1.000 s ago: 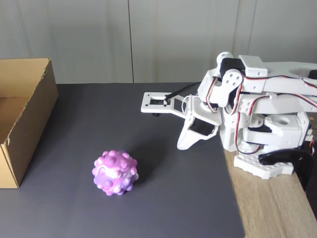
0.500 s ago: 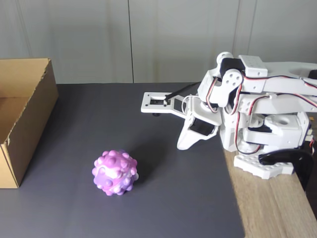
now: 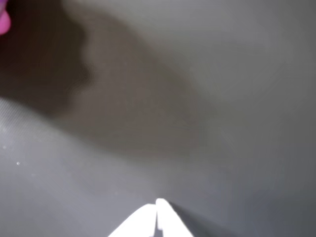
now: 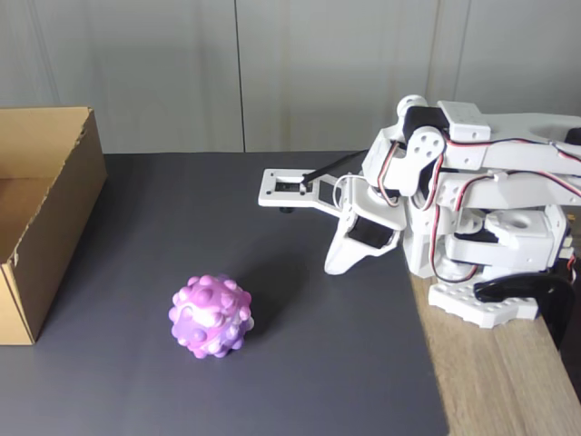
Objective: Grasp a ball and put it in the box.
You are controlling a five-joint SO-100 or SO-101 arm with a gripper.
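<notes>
1. Nothing has changed over the last second: in the fixed view the arm (image 4: 454,182) sits folded at 3 o'clock exactly as before, and the ball (image 4: 211,317) has not shifted.
2. The fingers (image 4: 334,263) point nearly level over the dark mat (image 4: 300,363) on the worktop (image 4: 499,381); in the wrist view their white tips (image 3: 157,217) meet at 6 o'clock, so they look pressed together with nothing between them, though that picture is blurred.
3. The ball rests on the mat toward 7 o'clock of the fingers, well apart from them; a pink sliver (image 3: 4,19) at 10 o'clock in the wrist view is probably its edge.
4. The box (image 4: 45,218) stands open at 9 o'clock in the fixed view, apart from the ball.
5. Judged from this stillness, the reach has not begun; every step of the task remains.
</notes>
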